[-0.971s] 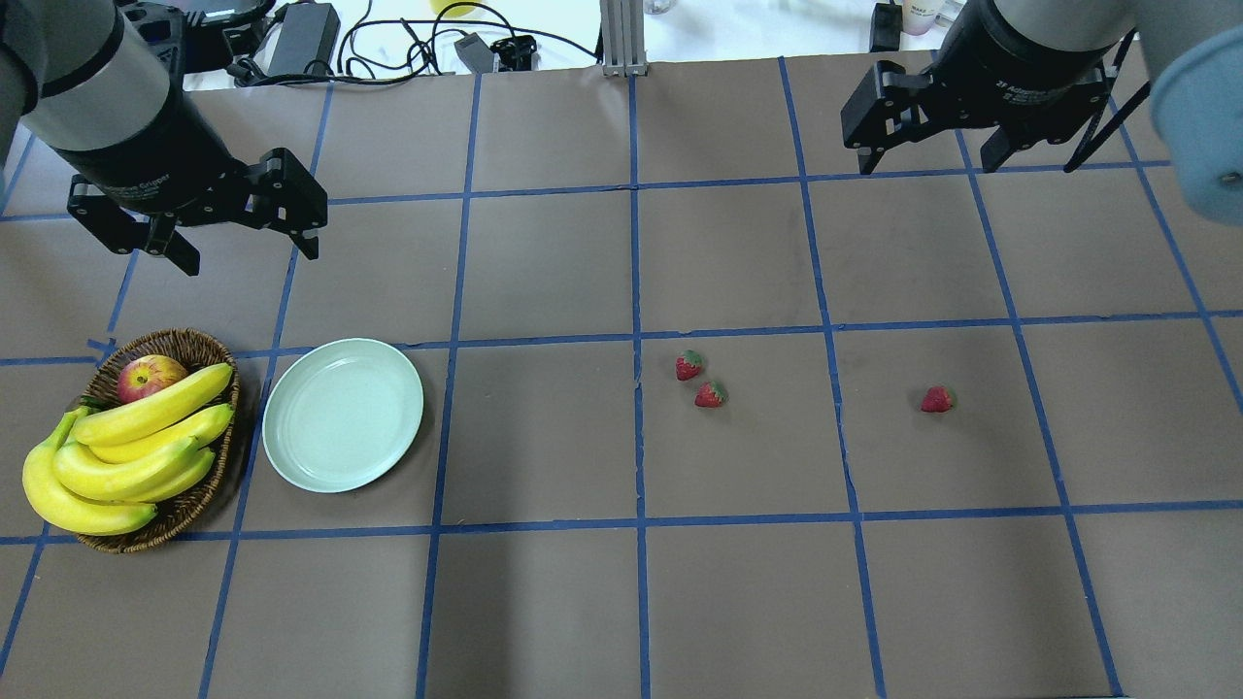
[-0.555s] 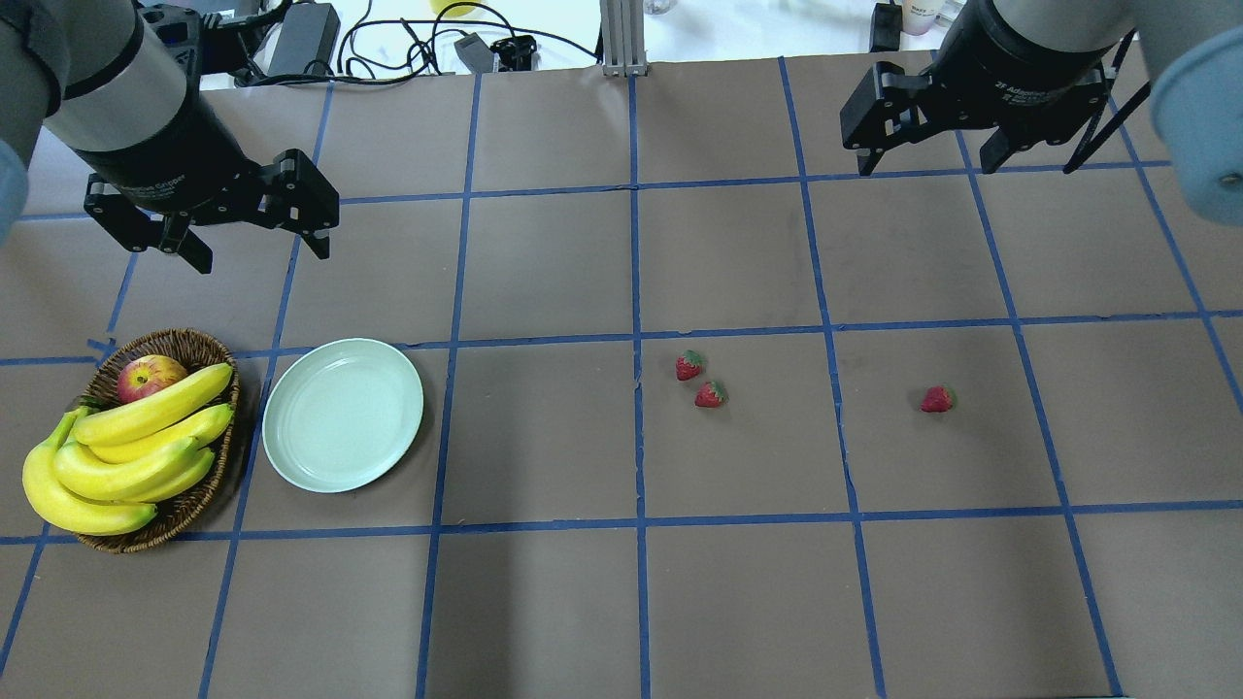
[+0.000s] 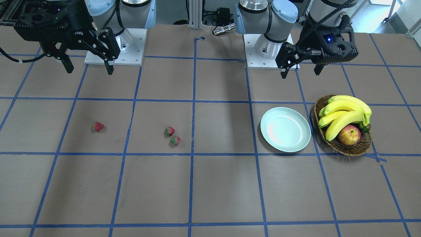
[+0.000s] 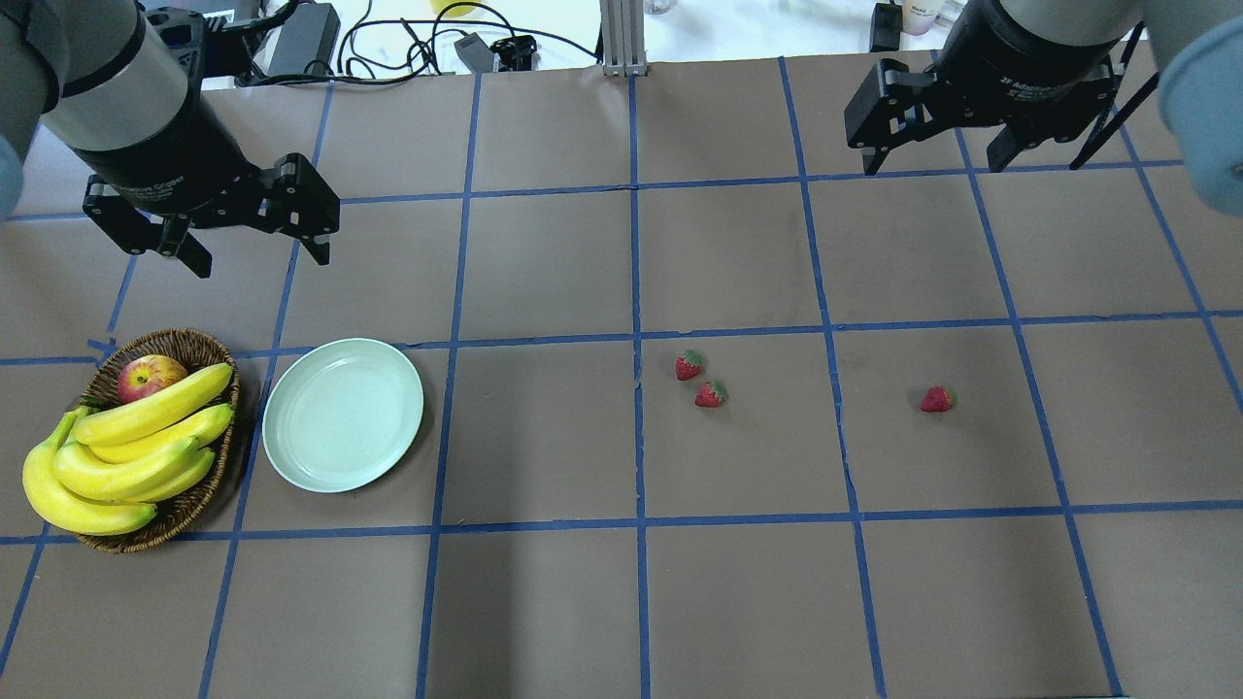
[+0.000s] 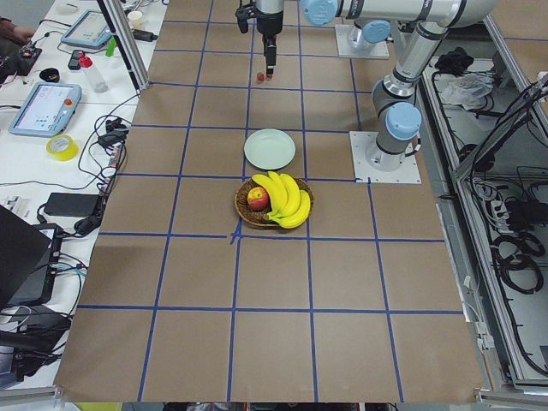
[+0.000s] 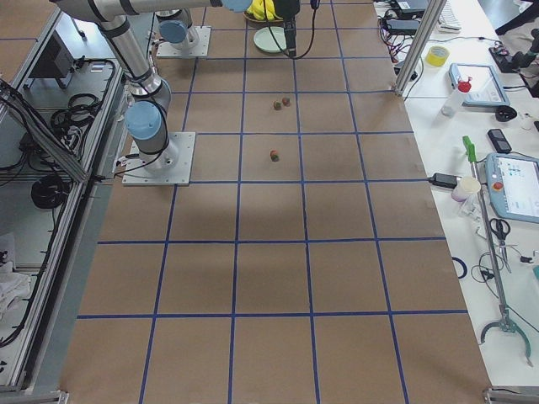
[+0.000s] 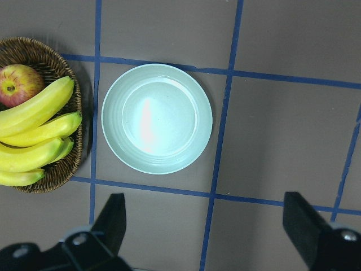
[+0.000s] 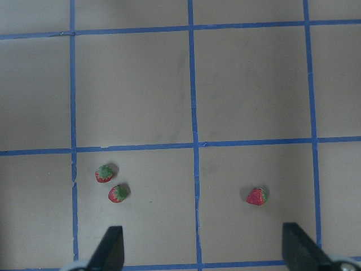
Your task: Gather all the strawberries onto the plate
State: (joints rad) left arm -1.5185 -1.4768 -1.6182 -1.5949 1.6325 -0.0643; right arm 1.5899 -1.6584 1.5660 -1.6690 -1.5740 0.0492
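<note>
strawberries (image 4: 689, 366), plate (image 4: 343, 415) in same spots

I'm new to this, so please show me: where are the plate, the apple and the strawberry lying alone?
plate (image 4: 343, 415), overhead view, its bare middle.
apple (image 4: 148, 377), overhead view, its red top.
lone strawberry (image 4: 936, 399), overhead view, its red body.

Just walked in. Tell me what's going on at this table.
Nothing is held yet. Both arms hover above the table. The left gripper is open on the side of the empty plate. The right gripper is open on the side of the three strawberries, which lie on the table, two close together and one apart. A basket with bananas and an apple sits beside the plate.
</note>
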